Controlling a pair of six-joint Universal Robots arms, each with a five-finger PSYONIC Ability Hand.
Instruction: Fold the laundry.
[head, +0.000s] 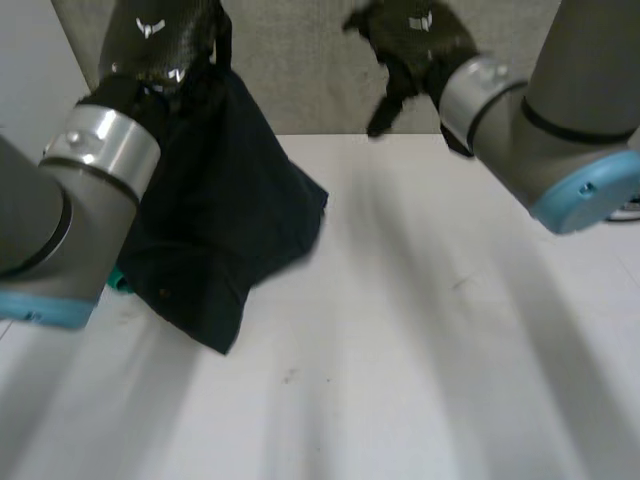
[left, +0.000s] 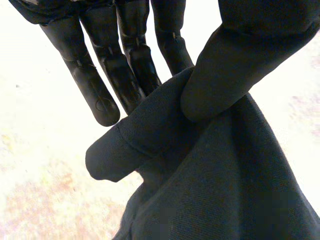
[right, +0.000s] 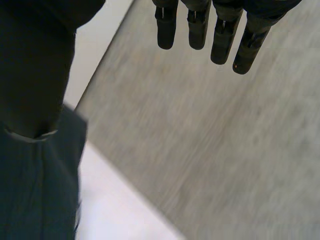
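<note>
Dark crumpled garment (head: 225, 215) in pinch of left hand (head: 165, 40)

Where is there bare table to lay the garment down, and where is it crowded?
Bare table runs from the dark garment across the middle to beneath the right arm, and along the near edge. The left side is crowded: the garment, pinched by the left robot hand, rests its lower part there. The right robot hand is raised, open.

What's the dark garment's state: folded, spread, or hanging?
Hanging, bunched. The left hand pinches the dark garment between thumb and fingers; its lower end rests crumpled on the table.
</note>
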